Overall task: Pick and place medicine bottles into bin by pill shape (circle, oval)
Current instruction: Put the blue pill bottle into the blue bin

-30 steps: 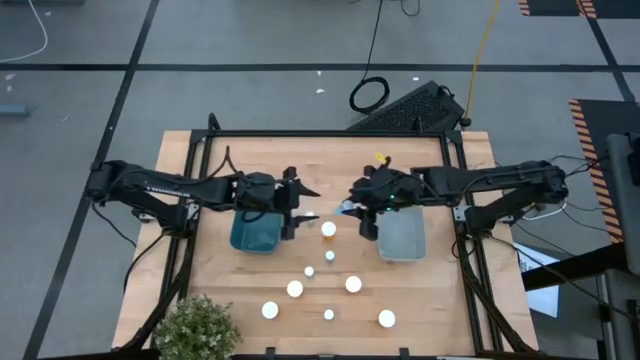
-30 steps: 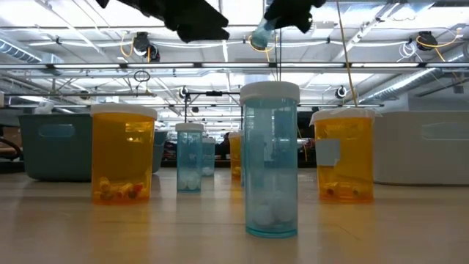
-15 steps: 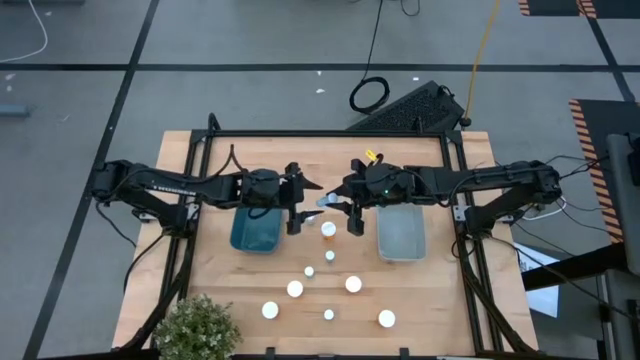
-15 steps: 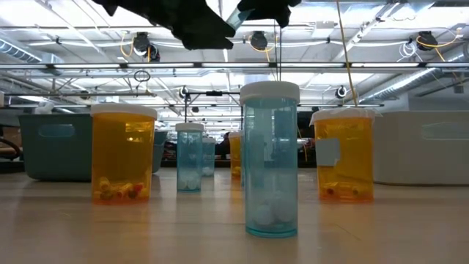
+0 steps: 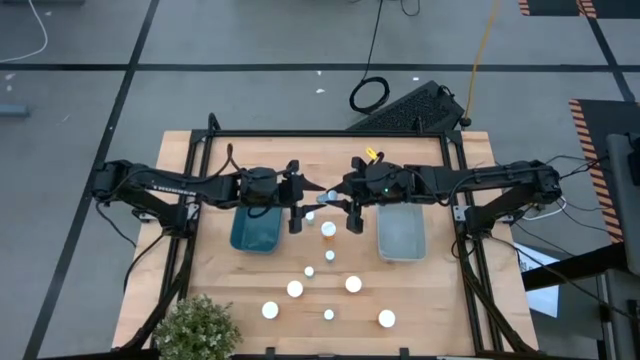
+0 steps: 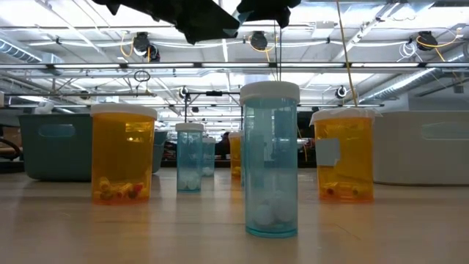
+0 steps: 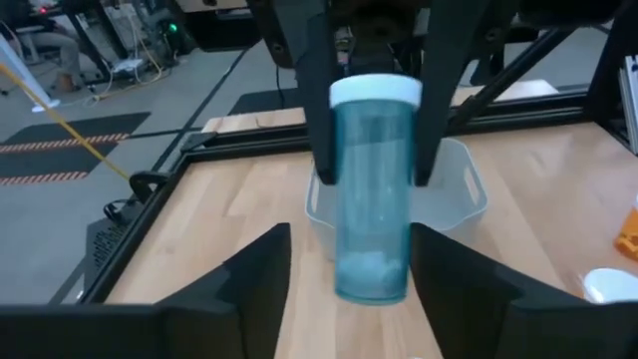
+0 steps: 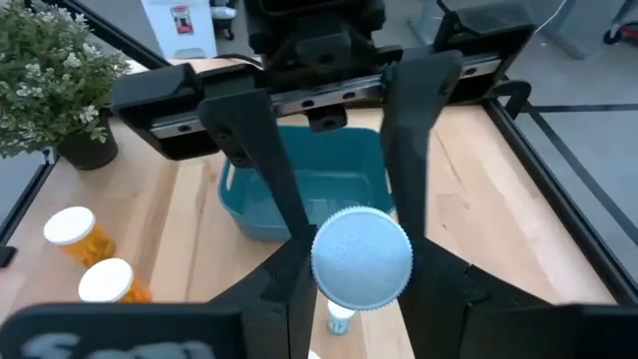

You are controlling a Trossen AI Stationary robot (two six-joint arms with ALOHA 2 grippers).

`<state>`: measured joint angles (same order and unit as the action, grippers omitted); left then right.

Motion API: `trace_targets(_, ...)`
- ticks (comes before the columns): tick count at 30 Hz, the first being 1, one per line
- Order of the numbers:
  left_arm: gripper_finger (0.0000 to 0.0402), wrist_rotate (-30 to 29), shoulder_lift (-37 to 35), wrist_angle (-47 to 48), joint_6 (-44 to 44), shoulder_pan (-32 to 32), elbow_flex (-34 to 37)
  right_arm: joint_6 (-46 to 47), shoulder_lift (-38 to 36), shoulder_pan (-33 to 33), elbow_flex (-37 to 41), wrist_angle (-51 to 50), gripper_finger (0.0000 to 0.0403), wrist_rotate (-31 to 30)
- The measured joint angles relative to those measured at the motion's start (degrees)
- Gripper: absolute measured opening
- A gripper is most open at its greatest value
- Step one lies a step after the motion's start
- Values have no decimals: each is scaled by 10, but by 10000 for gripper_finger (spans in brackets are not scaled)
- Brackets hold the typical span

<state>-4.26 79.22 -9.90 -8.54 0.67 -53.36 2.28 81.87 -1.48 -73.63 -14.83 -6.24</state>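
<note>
A blue medicine bottle [image 7: 372, 199] with a white cap [image 8: 361, 257] hangs above the table's middle between my two grippers. My right gripper [image 8: 359, 274] is shut on it. My left gripper [image 7: 349, 284] faces it, open, one finger on either side of the bottle's bottom end; whether they touch it I cannot tell. In the high view the grippers [image 5: 300, 205] [image 5: 347, 207] meet between the teal bin [image 5: 254, 236] and the clear bin [image 5: 402, 238]. Several more bottles [image 5: 328, 229] stand upright on the table nearer the front. My right gripper pinches the blue bottle between its two fingers [image 7: 317, 110] at the cap end [image 7: 374, 95]. The fingers come from the table's right side and lie along the bottle. The bottle is lifted clear, its bottom end pointing toward my left gripper.
Amber bottles [image 6: 123, 154] [image 6: 343, 152] and blue ones [image 6: 270, 161] [image 6: 189, 158] stand spread over the table's near half. A potted plant [image 5: 195, 330] sits at the near left corner. A black frame [image 5: 330, 135] rims the table's far part.
My right gripper has carried the blue bottle from beside the clear bin toward the table's left, up to my left gripper. My left gripper has shifted slightly toward it. Over the last half second both have kept nearly still.
</note>
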Motion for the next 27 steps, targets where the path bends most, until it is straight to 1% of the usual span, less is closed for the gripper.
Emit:
trace_targets(4, 165, -1, 0, 7, 1, 3, 0, 0, 0, 0, 0, 0, 112, 0)
trace_targets(10, 136, -3, 0, 7, 0, 3, 0, -9, 0, 0, 0, 0, 113, -3)
trace_targets(13, 125, -4, 0, 6, -2, 3, 0, -25, 0, -2, 0, 1, 122, -24)
trace_targets(18, 112, -3, -7, 6, -2, 4, 0, -30, -8, -2, 1, 1, 163, -30)
trace_targets(20, 111, -3, -20, 24, -2, 4, 0, -30, -15, -3, 1, 2, 183, -30)
trace_targets(22, 111, -4, -26, 19, -2, 4, -1, -30, -21, -3, 1, -4, 202, -29)
trace_targets(25, 110, -4, -47, 57, -2, 4, 1, -37, -30, -7, 1, -14, 229, -28)
trace_targets(27, 110, -4, -58, 53, 0, 4, -1, -50, -35, -13, 4, -19, 242, -28)
